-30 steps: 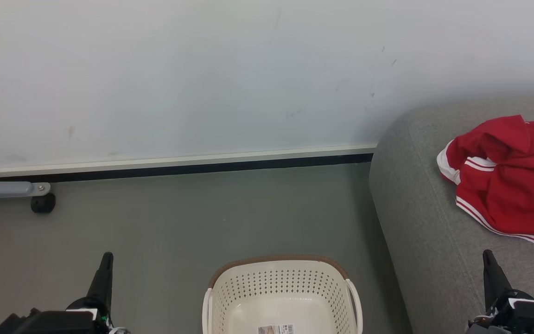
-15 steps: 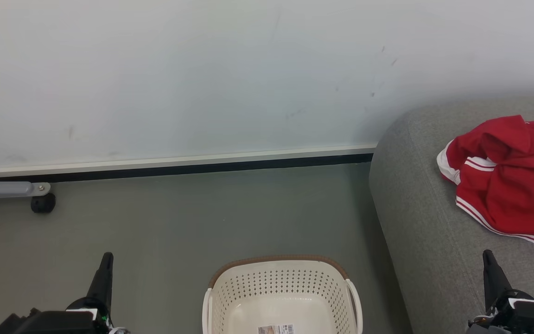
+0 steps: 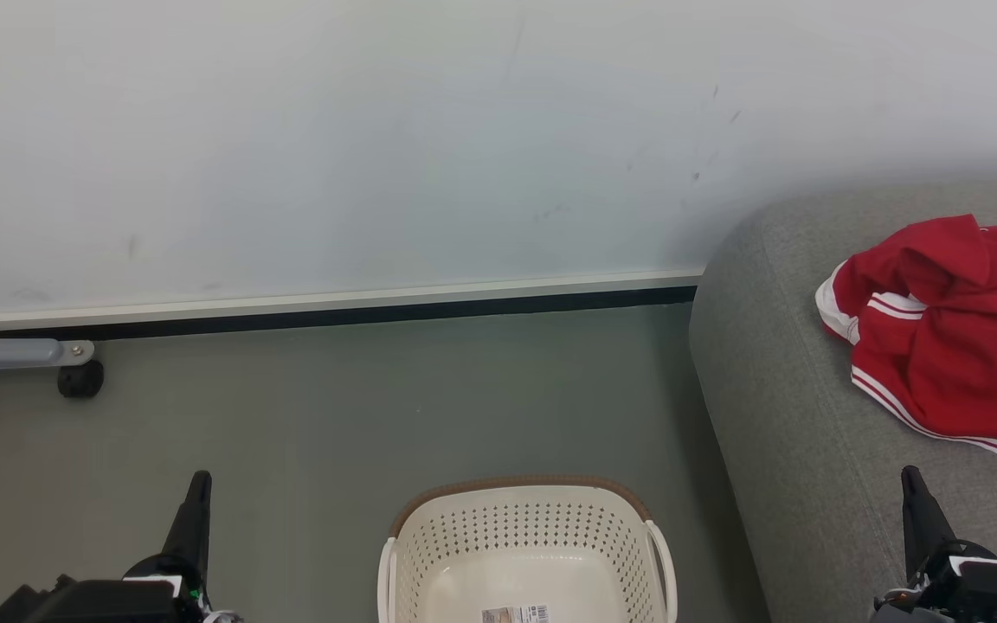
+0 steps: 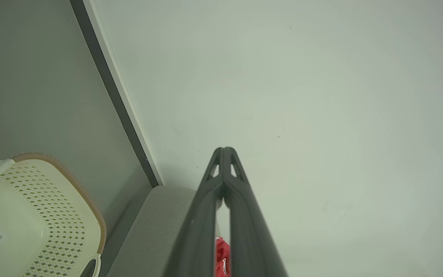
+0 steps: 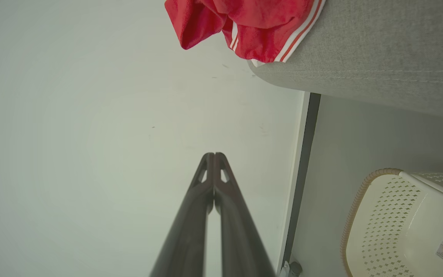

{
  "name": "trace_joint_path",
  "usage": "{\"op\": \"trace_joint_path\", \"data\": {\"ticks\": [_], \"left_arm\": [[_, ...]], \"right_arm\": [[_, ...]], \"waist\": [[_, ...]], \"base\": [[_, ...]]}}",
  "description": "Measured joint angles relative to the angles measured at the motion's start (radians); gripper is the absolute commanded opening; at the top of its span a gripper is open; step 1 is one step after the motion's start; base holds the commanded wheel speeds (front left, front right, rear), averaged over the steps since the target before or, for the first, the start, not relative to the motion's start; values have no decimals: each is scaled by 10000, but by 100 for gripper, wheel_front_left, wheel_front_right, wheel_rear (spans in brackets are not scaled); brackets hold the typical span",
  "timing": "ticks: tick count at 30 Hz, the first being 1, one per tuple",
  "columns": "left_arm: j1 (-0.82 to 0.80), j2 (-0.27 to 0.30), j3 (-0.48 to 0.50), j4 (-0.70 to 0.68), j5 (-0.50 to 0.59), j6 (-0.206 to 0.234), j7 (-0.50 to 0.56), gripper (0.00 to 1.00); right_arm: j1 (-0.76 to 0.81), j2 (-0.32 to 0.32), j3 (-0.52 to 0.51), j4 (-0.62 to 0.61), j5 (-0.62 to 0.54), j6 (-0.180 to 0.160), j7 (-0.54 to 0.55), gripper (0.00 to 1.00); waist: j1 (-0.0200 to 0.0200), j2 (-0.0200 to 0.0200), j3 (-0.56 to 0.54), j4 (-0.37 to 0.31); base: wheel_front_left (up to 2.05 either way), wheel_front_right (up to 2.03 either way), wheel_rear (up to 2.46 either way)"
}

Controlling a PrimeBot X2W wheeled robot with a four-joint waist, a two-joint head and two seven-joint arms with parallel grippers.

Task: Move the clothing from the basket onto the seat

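My left fingers (image 3: 190, 519) and right fingers (image 3: 918, 515) are each pressed fully together, holding nothing. Between them sits the basket (image 3: 526, 519), a label (image 3: 516, 615) on its bare bottom. My right fingers hang above the sofa (image 3: 775, 415). Ahead of their tips the red clothing (image 3: 953, 346) lies crumpled on it. Beyond stands the wall (image 3: 377, 130).

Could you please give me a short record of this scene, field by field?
clothing: red heap with white stripes, lying on the seat
seat: grey, to the right of the basket
basket: on the floor; no clothing in the part seen; label on its bottom
left pincer: shut, holding nothing
right pincer: shut, holding nothing
task: not done yet
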Motion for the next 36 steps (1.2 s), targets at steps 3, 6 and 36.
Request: {"op": "trace_joint_path", "data": {"ticks": [3,6,36], "left_arm": [[0,0,0,0,0,0,0,0],[0,0,0,0,0,0,0,0],[0,0,0,0,0,-2,0,0]], "right_arm": [[0,0,0,0,0,0,0,0],[0,0,0,-2,0,0,0,0],[0,2,0,-4,0,2,0,0]], "waist": [[0,0,0,0],[0,0,0,0],[0,0,1,0]], "base": [[0,0,0],[0,0,0],[0,0,0]]}}
